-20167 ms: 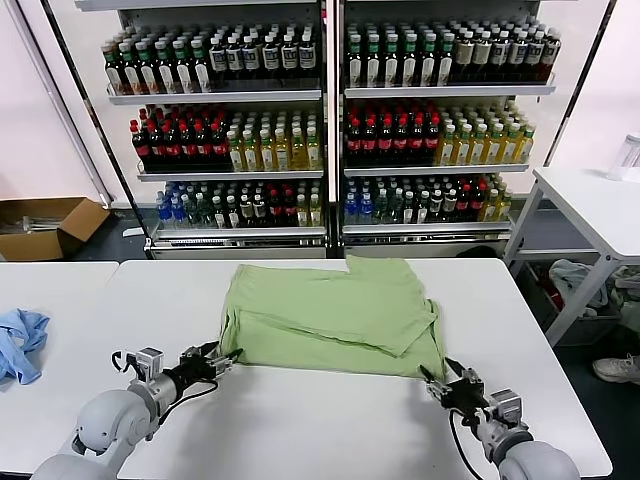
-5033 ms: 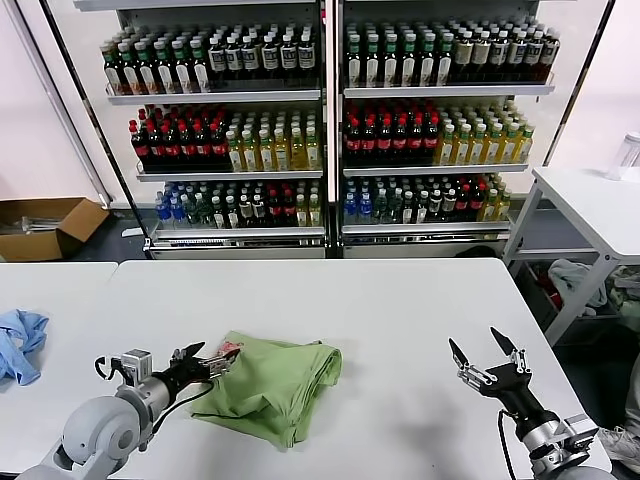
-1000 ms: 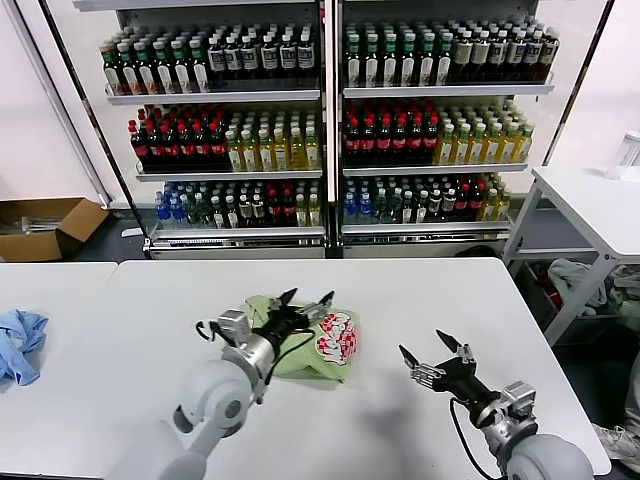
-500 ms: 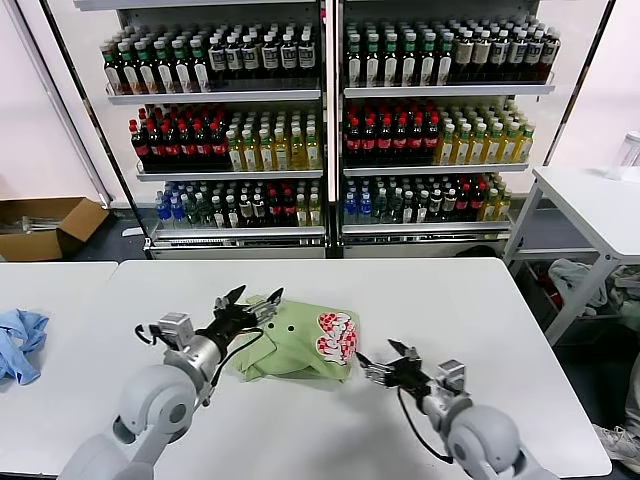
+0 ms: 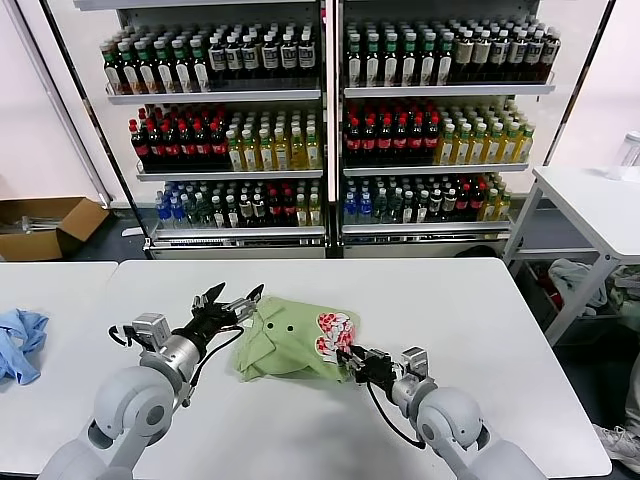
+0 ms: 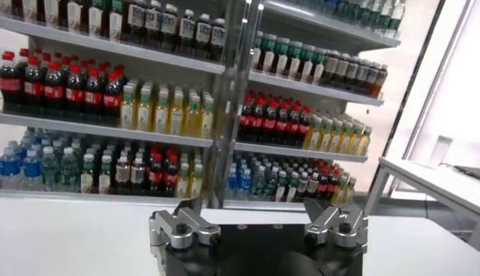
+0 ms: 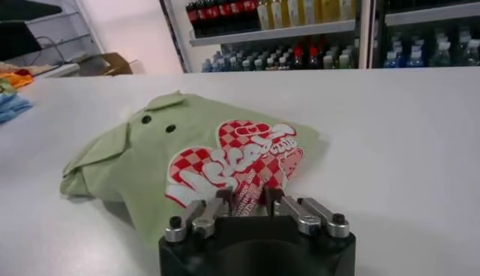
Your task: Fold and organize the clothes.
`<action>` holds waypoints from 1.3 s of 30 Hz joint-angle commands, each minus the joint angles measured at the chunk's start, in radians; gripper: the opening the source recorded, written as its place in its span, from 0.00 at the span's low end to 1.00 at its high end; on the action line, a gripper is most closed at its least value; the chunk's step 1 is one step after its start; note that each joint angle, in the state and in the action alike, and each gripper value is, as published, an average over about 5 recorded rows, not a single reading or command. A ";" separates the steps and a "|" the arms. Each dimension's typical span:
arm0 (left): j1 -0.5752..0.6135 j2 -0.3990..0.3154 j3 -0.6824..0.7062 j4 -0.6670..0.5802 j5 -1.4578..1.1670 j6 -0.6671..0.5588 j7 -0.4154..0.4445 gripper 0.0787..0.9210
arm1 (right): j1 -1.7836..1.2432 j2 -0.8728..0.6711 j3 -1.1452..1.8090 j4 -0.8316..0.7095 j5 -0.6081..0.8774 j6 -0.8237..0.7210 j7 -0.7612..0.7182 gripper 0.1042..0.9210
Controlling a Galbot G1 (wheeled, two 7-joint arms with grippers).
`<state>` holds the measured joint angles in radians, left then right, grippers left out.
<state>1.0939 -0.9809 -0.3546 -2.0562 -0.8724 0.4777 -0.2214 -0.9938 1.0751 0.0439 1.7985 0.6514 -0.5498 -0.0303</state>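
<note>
The light green polo shirt [image 5: 283, 342] lies folded in a small bundle at the middle of the white table [image 5: 470, 300], collar and dark buttons up, its red-and-white graphic [image 5: 335, 333] at its right end. My right gripper [image 5: 351, 359] sits low at that end. In the right wrist view this gripper [image 7: 247, 198] has its fingers pressed on a raised fold of the printed fabric [image 7: 229, 161]. My left gripper [image 5: 229, 298] hovers open just left of the collar, touching nothing. The left wrist view shows that gripper [image 6: 259, 216] spread wide, with only shelves beyond.
A light blue cloth [image 5: 20, 342] lies at the table's far left edge. Shelves of bottles [image 5: 320, 120] stand behind the table. A cardboard box [image 5: 50, 225] sits on the floor at the left, and a second white table [image 5: 595, 205] stands at the right.
My left gripper rose off the shirt, staying open. My right gripper moved left to the shirt's printed end and is closing on its fabric.
</note>
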 commanded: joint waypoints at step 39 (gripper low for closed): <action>0.305 0.097 0.169 -0.109 0.024 0.099 0.006 0.88 | -0.433 -0.209 0.380 0.262 -0.138 0.111 -0.120 0.50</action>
<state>1.4205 -0.8942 -0.2711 -2.2085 -0.8553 0.5682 -0.2278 -1.2625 0.8696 0.3634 1.9738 0.5564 -0.4747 -0.1542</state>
